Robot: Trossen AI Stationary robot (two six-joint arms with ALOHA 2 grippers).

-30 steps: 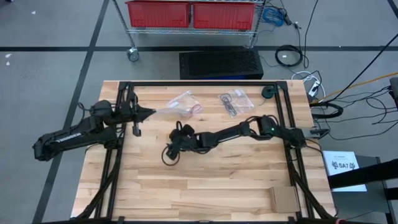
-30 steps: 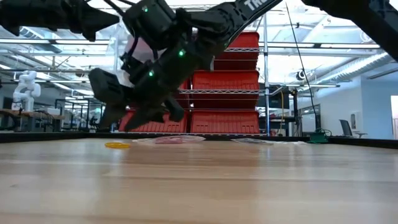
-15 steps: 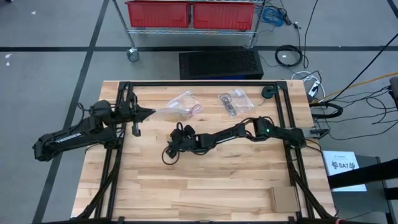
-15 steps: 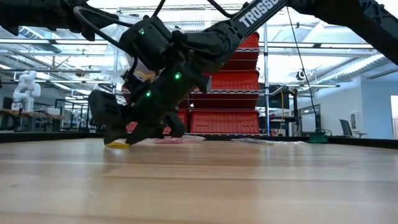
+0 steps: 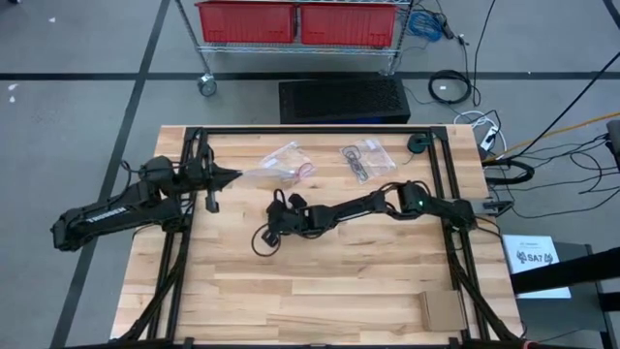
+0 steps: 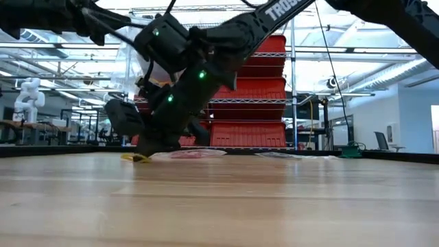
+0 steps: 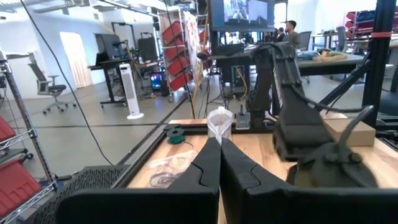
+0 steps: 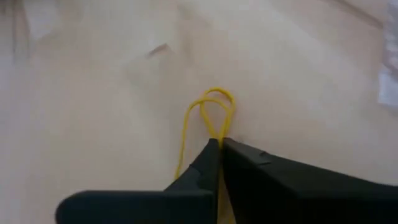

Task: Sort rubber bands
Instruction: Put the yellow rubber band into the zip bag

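Observation:
A yellow rubber band lies on the wooden table near its middle, squeezed into a narrow loop. My right gripper slants down onto it and is shut on it; the low view shows the fingertips at the tabletop. My left gripper is shut and waits level above the table's left side, with a bit of clear plastic bag standing out from its tips. Two clear bags lie at the far side, one with red bands, one with black bands. My right gripper pinches the yellow band's near part between its two fingertips, slanting down from the table's right side. The band crosses itself in a small loop at the tips, one strand runs down apart beside them, and the loop's free end lies flat on the wood. My left gripper pinches the clear bag by an edge at its fingertips, level, clear of the table; how the bag hangs is mostly hidden.
A black frame runs round the table's far and side edges. A small dark round thing sits at the far right corner, a cardboard piece at the near right. The near half of the wood is bare.
My right gripper has sunk to the tabletop, tipping farther down, and has shut on the yellow band. The band, a flat ring on the wood before, is now squeezed into a narrow loop at the fingertips.

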